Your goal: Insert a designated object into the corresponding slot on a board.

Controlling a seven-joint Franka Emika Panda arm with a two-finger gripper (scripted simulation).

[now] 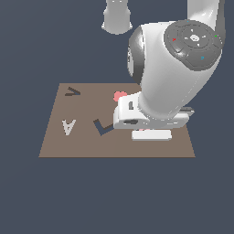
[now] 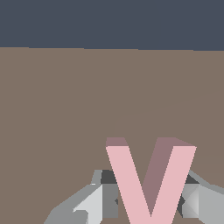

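count from my station: one arm, one gripper (image 2: 146,205), one brown board (image 1: 55,146), one pink v piece (image 2: 148,183), one grey a piece (image 1: 68,126), one coral blob (image 1: 119,95), and two cutouts in the board — a dark v slot (image 1: 72,92) and a blue l cutout (image 1: 101,127).

in the wrist view i see the pink v piece standing upright between the two grey fingers (image 2: 94,203), one on each side of it, both close against its arms. i read the jaws as pinching the v, though the actual contact faces sit behind the piece and i cannot see them directly. beyond the jaws there is only bare board surface and then dark background.

in the exterior view the arm's large white link covers the hand; the fingers and nearly all of the pink v piece are hidden, with at most a faint pink sliver under the hand. whether the piece touches the board or hangs just above it i cannot tell.

the v slot lies well apart from the jaws, at the board's far corner on the exterior view's left. the l cutout sits between the jaws and the grey a piece. the coral blob is partly hidden behind the arm, near the hand. the board's far edge on the exterior view's right is also hidden by the arm.
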